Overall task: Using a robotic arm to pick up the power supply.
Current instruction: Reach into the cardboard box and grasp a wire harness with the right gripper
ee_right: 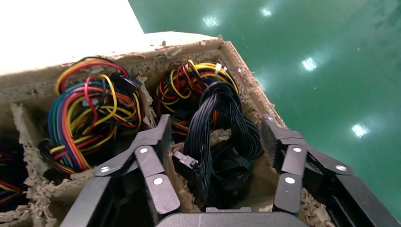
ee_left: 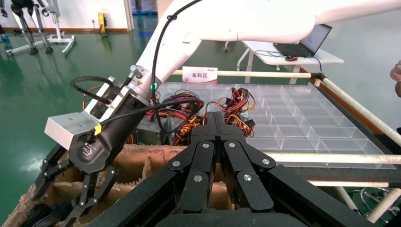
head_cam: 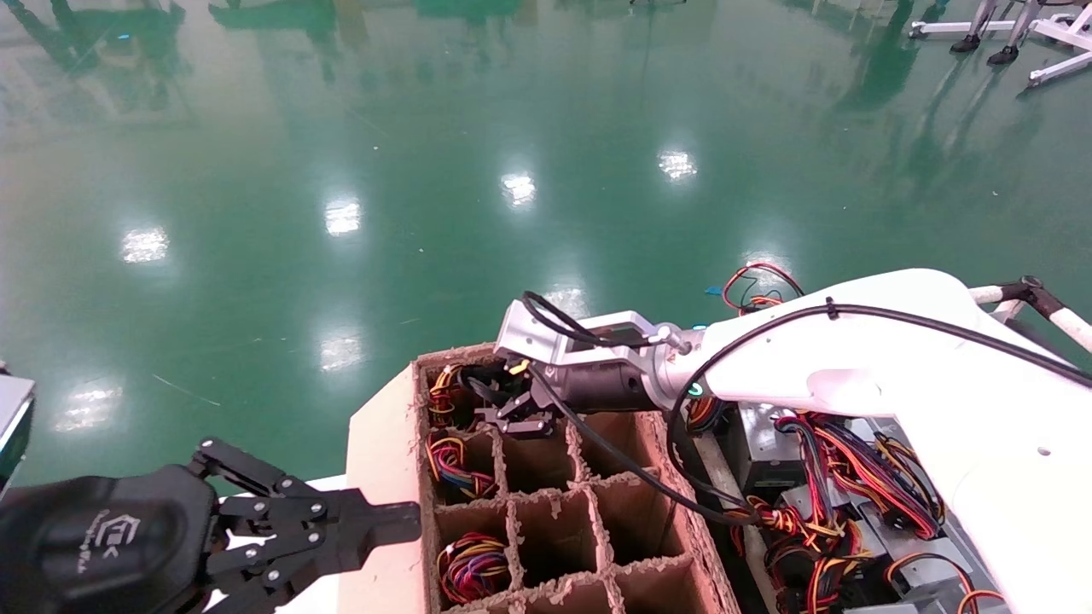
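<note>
Closest to you, the left hand (head_cam: pixel 375 529) sits parked at the near-left corner of the cardboard crate (head_cam: pixel 380 452), its fingers pressed together and holding nothing.

Further out, the robotic arm reaches across the crate and its right hand (ee_right: pixel 215 142) hangs over the far-left cell, fingers spread wide either side of the black cable bundle (ee_right: pixel 217 137). The right wrist view shows the cables lying between the fingers, but nothing is clamped; whether a pad brushes them you cannot tell.

That bundle belongs to the power supply, which sits down in this cell; its grey body is hidden under the cables. Expect a dense, rigid metal box that will feel heavy, while the cables are soft and springy and would probably slip or stretch. Take hold of the box's upper edge if you can reach it, not the loose loops.

The neighbouring cell holds coloured wires (ee_right: pixel 90 123). Beyond the crate lies the green floor (head_cam: pixel 426 170).
</note>
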You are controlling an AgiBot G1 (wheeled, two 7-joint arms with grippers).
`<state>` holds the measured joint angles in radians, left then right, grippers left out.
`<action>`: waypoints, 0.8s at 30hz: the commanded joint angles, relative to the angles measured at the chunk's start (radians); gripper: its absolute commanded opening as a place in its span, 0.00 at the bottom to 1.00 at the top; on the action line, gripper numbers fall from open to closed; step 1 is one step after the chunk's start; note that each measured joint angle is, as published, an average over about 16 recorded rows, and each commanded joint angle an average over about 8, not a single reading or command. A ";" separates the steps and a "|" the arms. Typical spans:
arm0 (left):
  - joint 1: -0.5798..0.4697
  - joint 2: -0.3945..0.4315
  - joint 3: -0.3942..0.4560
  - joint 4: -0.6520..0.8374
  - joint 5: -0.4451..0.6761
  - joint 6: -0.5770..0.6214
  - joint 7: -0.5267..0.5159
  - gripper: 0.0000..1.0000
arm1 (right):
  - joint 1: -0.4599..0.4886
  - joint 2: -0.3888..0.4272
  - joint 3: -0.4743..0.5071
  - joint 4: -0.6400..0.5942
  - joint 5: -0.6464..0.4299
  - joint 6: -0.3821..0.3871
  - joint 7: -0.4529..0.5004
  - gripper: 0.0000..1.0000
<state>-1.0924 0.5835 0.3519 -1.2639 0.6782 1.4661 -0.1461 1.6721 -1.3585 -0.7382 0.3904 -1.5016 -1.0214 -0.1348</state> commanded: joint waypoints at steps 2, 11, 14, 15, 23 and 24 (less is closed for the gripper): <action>0.000 0.000 0.000 0.000 0.000 0.000 0.000 0.75 | 0.003 -0.001 -0.019 -0.007 0.010 0.009 0.000 0.00; 0.000 0.000 0.000 0.000 0.000 0.000 0.000 0.92 | -0.003 -0.001 -0.068 -0.020 0.055 0.033 -0.003 0.00; 0.000 0.000 0.000 0.000 0.000 0.000 0.000 0.94 | -0.001 -0.001 -0.084 -0.023 0.067 0.038 -0.005 0.00; 0.000 0.000 0.000 0.000 0.000 0.000 0.000 0.94 | 0.000 0.000 -0.089 -0.024 0.071 0.039 -0.005 0.00; 0.000 0.000 0.000 0.000 0.000 0.000 0.000 1.00 | 0.016 0.006 -0.114 -0.043 0.110 0.038 -0.005 0.00; 0.000 0.000 0.000 0.000 0.000 0.000 0.000 1.00 | 0.018 0.008 -0.113 -0.047 0.118 0.035 -0.007 0.00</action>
<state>-1.0925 0.5834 0.3522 -1.2639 0.6780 1.4660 -0.1460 1.6924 -1.3494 -0.8443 0.3403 -1.3788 -0.9919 -0.1450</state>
